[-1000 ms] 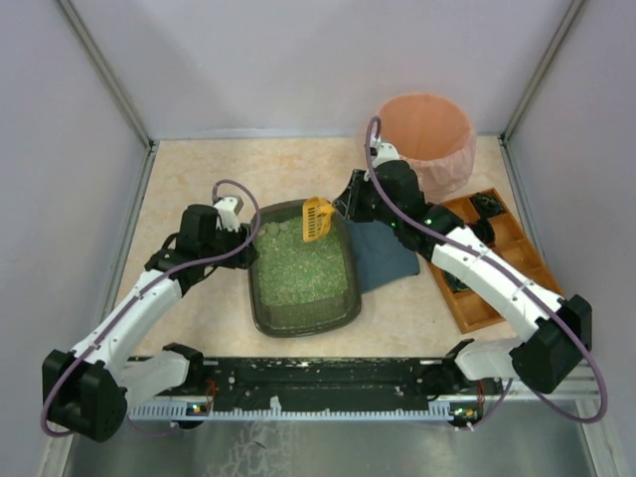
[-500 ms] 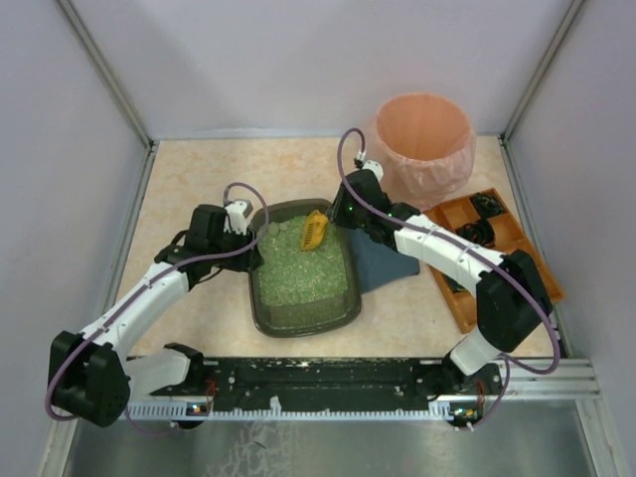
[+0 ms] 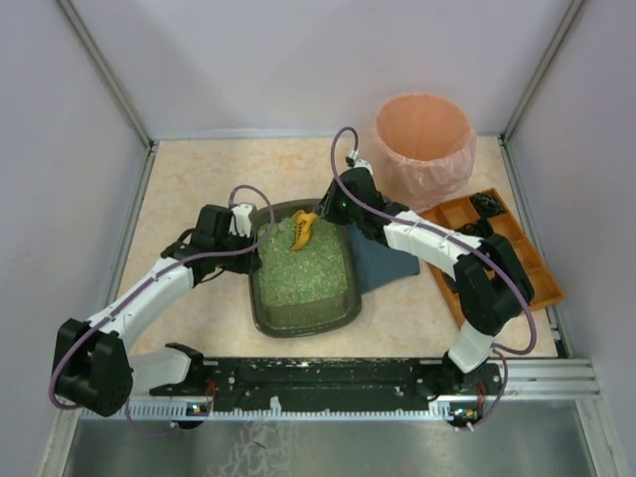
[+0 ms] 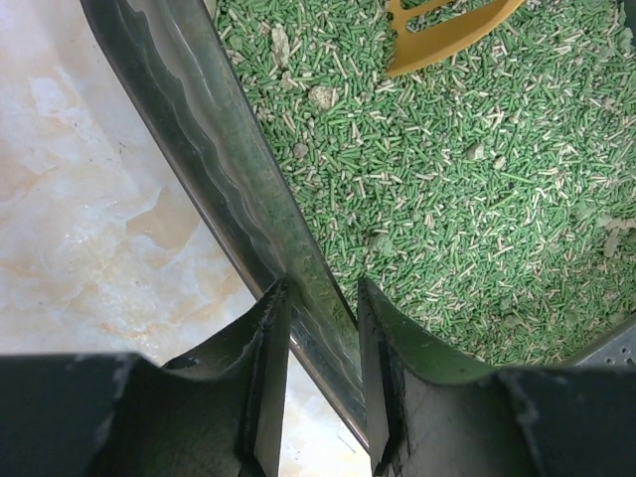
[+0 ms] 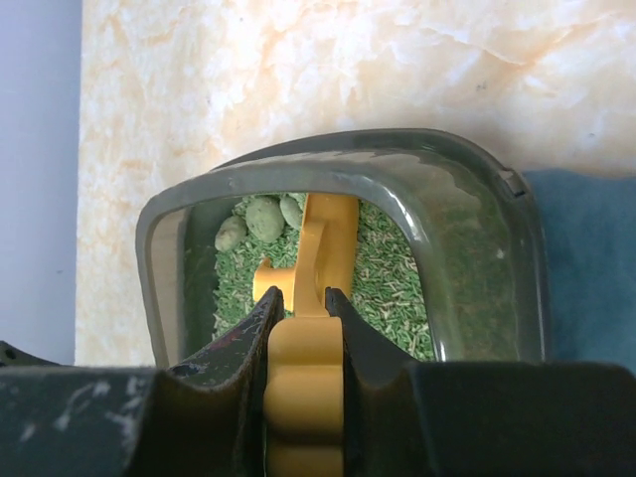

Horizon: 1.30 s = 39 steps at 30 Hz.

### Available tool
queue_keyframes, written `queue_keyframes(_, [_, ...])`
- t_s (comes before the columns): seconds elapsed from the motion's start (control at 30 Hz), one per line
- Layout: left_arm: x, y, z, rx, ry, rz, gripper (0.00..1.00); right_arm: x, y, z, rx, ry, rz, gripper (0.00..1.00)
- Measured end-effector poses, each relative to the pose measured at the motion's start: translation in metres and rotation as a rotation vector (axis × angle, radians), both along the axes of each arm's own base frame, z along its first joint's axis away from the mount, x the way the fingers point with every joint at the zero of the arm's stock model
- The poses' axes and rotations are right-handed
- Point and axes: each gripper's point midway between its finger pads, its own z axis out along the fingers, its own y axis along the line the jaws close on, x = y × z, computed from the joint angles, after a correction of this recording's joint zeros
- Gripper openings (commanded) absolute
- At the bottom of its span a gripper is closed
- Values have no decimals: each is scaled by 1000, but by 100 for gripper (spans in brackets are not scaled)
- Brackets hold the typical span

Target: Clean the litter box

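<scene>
The litter box [image 3: 303,328] is a dark tray of green litter [image 3: 303,276] at the table's middle. My left gripper [image 3: 253,241] is closing on its left rim; in the left wrist view the gripper [image 4: 320,298] has one finger on each side of the rim [image 4: 229,169]. My right gripper [image 3: 322,215] is at the box's far end, shut on the handle of a yellow scoop [image 3: 301,231]. In the right wrist view the gripper [image 5: 301,303] holds the scoop [image 5: 323,248] with its head down in the litter beside grey-green clumps [image 5: 263,217]. The scoop's edge also shows in the left wrist view [image 4: 447,35].
A blue cloth [image 3: 383,260] lies against the box's right side, partly under my right arm. A round pink-lined bin [image 3: 424,139] stands at the back right. An orange compartmented tray [image 3: 502,260] lies along the right edge. Walls close in the table.
My right gripper has moved left and down with the scoop, whose head has tipped from above the far rim into the litter. My left gripper has come down and is closing on the left rim.
</scene>
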Motion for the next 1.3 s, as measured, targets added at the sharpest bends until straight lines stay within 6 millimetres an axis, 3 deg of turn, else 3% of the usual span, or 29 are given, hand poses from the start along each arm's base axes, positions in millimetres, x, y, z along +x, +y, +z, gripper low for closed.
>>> queue_keyframes(0.47, [1,0,-1,31,11,3,31,-2,39,-17,165,8,194,0])
queue_keyframes(0.63, [1,0,-1,32,13,4,31,-6,46,-15,217,-13,230,0])
queue_keyframes(0.97, [1,0,-1,42,11,6,37,-34,29,-37,231,52,193,0])
queue_keyframes(1.3, [-1,-1,5,42,-10,-1,44,-67,14,-31,245,75,175,0])
